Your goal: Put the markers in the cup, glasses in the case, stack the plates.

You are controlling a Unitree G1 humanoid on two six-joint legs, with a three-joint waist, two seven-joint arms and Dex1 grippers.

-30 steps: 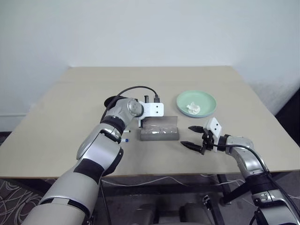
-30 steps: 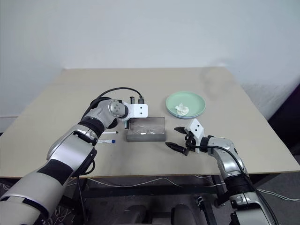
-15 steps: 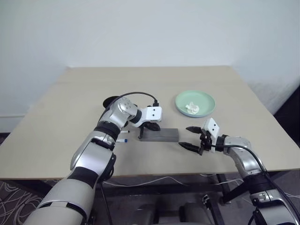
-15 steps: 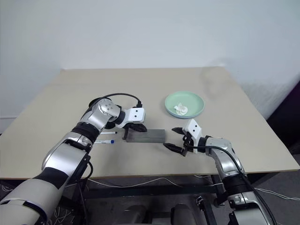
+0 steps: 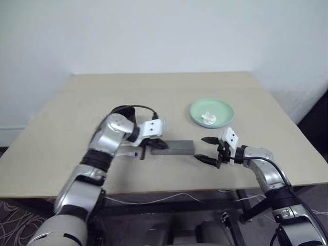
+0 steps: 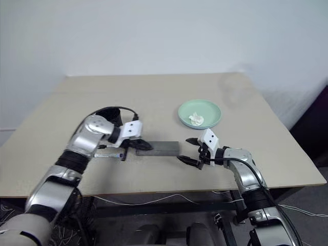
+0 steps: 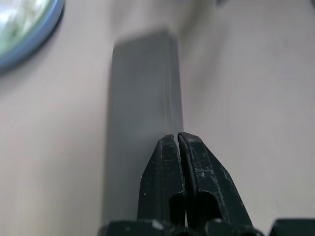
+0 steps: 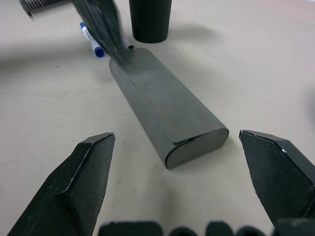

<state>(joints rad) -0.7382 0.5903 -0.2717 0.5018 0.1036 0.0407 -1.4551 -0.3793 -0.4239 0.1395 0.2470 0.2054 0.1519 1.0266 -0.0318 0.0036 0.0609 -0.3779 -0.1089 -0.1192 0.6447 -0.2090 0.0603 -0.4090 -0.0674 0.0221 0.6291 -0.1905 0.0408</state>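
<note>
The grey case (image 5: 172, 147) lies closed at the table's front middle, and the glasses are hidden. My left gripper (image 5: 155, 144) is shut and empty, its tips at the case's left end (image 7: 142, 108). My right gripper (image 5: 205, 150) stands open just right of the case (image 8: 170, 115), apart from it. Behind my left arm stands the black cup (image 8: 150, 19). A blue-capped marker (image 8: 91, 40) lies beside the case's left end, partly hidden by my left arm. The mint green plate (image 5: 225, 110) sits at the back right with a white crumpled scrap on it.
Bare tabletop (image 5: 169, 92) stretches behind the case and to the far left. The table's front edge (image 5: 205, 185) runs close below my right gripper. A plate's rim (image 7: 37, 32) shows in the left wrist view.
The case, open with the glasses inside a second ago, now lies closed. My left gripper has drawn back and left to the case's left end. The right arm has kept still.
</note>
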